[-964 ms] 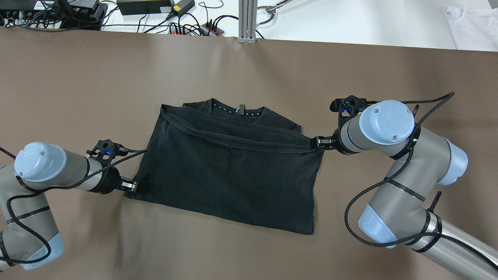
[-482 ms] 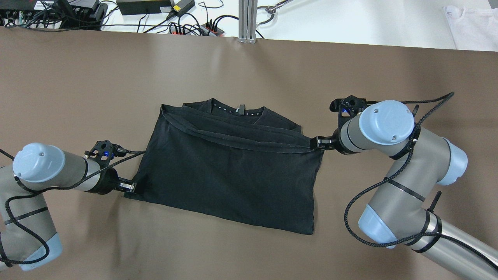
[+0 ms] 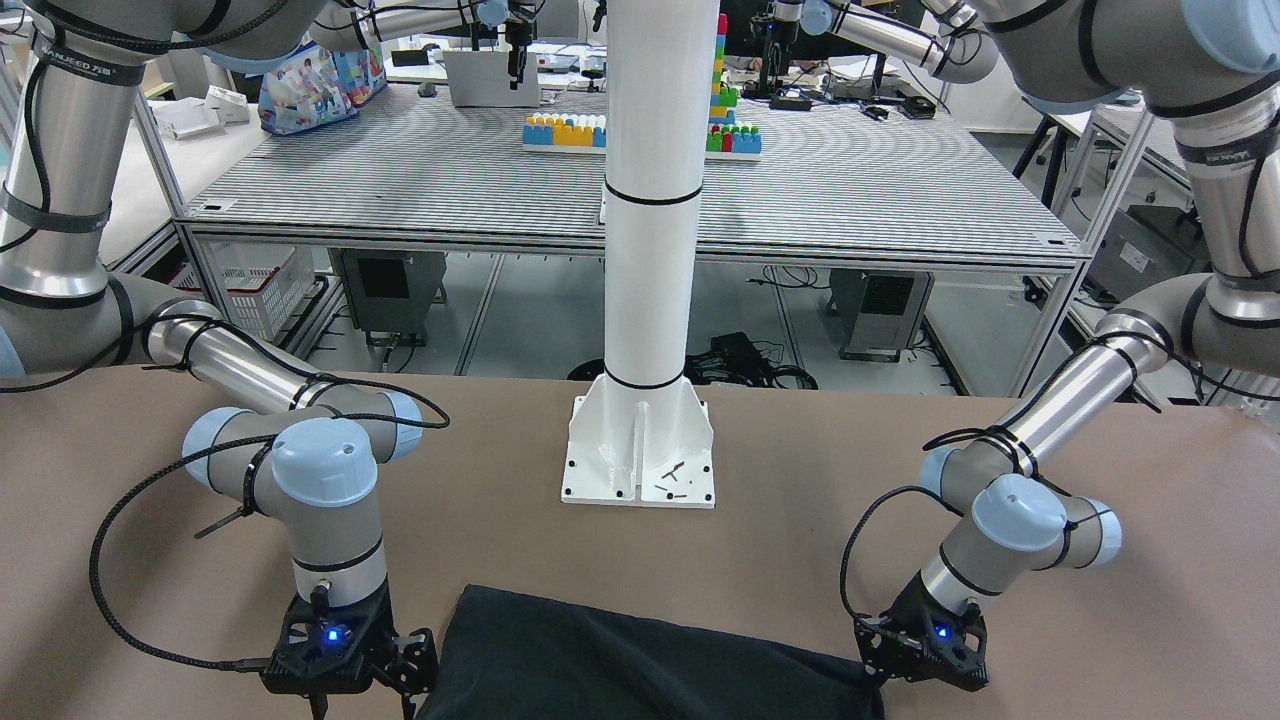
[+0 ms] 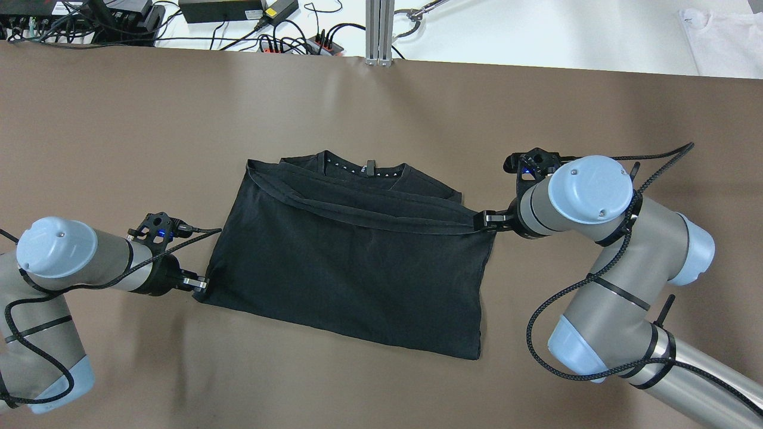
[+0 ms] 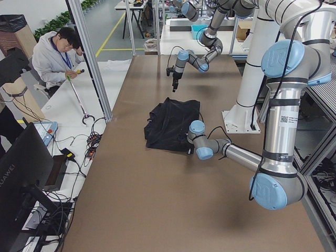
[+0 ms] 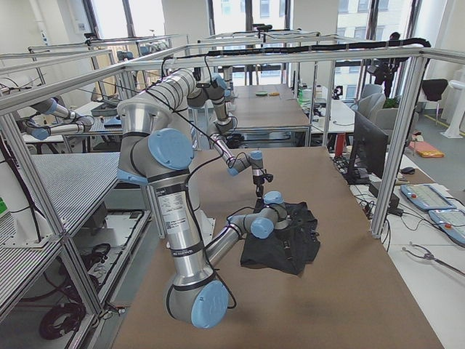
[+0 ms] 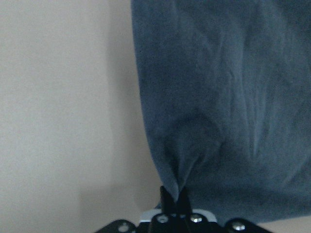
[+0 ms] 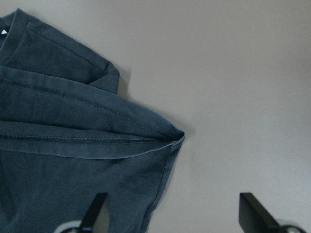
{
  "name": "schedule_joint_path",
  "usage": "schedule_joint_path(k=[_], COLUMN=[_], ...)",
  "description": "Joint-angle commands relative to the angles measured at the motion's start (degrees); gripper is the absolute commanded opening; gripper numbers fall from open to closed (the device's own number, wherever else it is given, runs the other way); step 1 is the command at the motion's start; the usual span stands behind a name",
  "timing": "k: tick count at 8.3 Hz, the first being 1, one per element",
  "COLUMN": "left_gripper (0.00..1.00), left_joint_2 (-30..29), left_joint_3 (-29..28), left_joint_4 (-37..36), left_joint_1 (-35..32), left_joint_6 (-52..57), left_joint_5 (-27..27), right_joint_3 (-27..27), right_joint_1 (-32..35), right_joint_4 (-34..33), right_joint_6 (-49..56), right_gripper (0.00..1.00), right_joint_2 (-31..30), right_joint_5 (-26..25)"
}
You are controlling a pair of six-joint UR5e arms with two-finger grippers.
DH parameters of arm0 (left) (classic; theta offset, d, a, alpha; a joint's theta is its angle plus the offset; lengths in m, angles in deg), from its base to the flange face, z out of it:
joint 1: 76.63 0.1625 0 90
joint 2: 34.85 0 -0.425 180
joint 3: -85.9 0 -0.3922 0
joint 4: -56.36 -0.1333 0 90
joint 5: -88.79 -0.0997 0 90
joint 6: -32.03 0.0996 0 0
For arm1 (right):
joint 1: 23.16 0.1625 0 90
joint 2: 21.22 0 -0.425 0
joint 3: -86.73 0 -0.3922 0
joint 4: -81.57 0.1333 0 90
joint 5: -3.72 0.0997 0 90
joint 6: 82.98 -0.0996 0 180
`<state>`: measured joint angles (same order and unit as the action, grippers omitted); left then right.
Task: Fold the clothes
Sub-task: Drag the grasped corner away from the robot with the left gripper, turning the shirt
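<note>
The left gripper (image 4: 201,285) pinches the near left corner of the black shirt (image 4: 351,268); the right gripper (image 4: 481,220), spread wide, hovers above its right edge. The shirt lies central on the table (image 4: 119,149), long side crosswise, collar facing away.

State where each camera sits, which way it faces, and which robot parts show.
Front-facing: across table, facing robot; left arm, right arm.
Overhead: above table, looking down; both arms.
Exterior left: table end; left arm nearest.
Exterior right: opposite end; right arm nearest.
Left wrist: left end effector pinching garment.
Right wrist: open right end effector at garment corner.
All show garment.
</note>
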<state>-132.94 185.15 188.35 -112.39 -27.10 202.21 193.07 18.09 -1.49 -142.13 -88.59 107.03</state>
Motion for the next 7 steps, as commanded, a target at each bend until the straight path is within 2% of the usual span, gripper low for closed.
schedule_joint_path(k=[1,3,4,7], left_gripper=[0.00,0.00,0.00,0.00], left_joint_2=[-0.5,-3.1,-8.2,-29.5], left_joint_3=[-0.1,-3.2,-9.0,-33.3], left_joint_4=[-0.2,-0.9,-1.0,-1.0], left_joint_1=[-2.7,-8.2,-11.5,-17.3], left_joint_6=[0.2,3.0,6.4,9.5], left_joint_5=[-0.7,-0.7,-0.7,-0.8], right_joint_3=[-0.1,-0.1,-0.2,-0.3], right_joint_1=[-0.1,-0.1,-0.1,-0.1], right_joint_4=[0.0,0.0,0.0,0.0], right_joint_6=[0.0,0.0,0.1,0.1], right_gripper=[0.94,0.94,0.94,0.94], right_joint_2=[0.1,0.0,0.0,0.0], right_joint_5=[0.0,0.1,0.1,0.1])
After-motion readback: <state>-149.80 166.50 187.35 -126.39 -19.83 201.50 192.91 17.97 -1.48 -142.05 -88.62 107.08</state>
